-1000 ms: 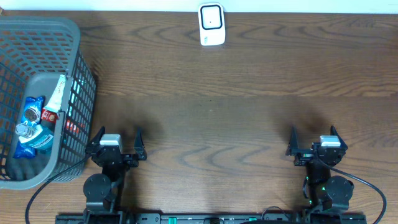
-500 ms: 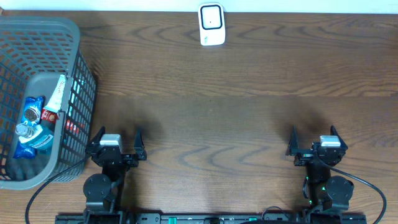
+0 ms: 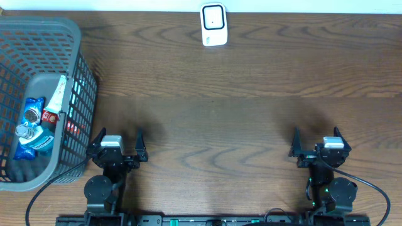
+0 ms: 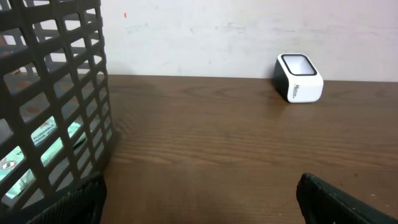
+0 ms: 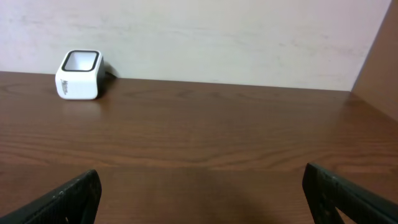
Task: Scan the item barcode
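My left fingers (image 3: 141,139) are spread wide with nothing between them, high over the near edge of the worktop (image 3: 239,119), just beside the grey basket (image 3: 80,94). My right fingers (image 3: 295,143) stand just as wide and hold nothing, well apart from the left ones, toward the near right corner. The things to scan lie inside the basket: a white tube (image 3: 59,95) along its right wall and blue packets (image 3: 31,113) heaped beside it. The white scanner (image 3: 213,25) sits at the middle of the far edge of the worktop, well apart from the basket and from both pairs of fingers. From my left wrist the basket's mesh fills the left side and the scanner stands far off to the right. From my right wrist it stands far off on the left.
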Available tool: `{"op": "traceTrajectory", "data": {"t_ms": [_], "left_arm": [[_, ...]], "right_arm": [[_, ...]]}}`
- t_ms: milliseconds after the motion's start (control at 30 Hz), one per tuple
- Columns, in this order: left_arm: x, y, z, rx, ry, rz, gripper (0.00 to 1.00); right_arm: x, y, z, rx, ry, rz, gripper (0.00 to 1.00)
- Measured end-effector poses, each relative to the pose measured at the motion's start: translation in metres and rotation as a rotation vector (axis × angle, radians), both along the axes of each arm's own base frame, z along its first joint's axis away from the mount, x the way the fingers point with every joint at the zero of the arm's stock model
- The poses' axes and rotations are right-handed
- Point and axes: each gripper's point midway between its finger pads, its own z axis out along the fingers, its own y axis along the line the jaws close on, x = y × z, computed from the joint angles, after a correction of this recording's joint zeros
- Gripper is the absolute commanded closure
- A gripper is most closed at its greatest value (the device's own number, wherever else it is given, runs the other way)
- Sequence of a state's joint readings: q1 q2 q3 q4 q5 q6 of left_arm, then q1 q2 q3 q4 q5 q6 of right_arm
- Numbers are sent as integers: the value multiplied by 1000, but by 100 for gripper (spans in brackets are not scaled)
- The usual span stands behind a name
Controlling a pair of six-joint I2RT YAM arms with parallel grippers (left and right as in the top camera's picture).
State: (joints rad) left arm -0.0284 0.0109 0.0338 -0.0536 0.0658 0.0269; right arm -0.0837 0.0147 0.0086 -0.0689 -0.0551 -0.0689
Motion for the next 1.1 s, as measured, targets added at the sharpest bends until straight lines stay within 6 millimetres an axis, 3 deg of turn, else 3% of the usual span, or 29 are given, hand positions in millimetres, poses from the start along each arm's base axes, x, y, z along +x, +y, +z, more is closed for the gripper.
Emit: {"op": "traceTrajectory", "data": {"t_ms": [467, 633, 733, 933, 1100], "left_arm": [[0, -2, 0, -31, 2, -6, 2], [-4, -11, 10, -63, 19, -58, 2], [-8, -14, 35, -108, 39, -72, 2], [-10, -16, 109, -201, 73, -65, 2], [-6, -31, 195, -283, 52, -146, 2]], "right_arm": [[0, 0, 0, 0, 0, 0, 1], [0, 0, 0, 0, 0, 0, 1], [0, 0, 0, 0, 0, 0, 1], [0, 0, -1, 0, 3, 0, 1], [0, 0, -1, 0, 3, -1, 1]]}}
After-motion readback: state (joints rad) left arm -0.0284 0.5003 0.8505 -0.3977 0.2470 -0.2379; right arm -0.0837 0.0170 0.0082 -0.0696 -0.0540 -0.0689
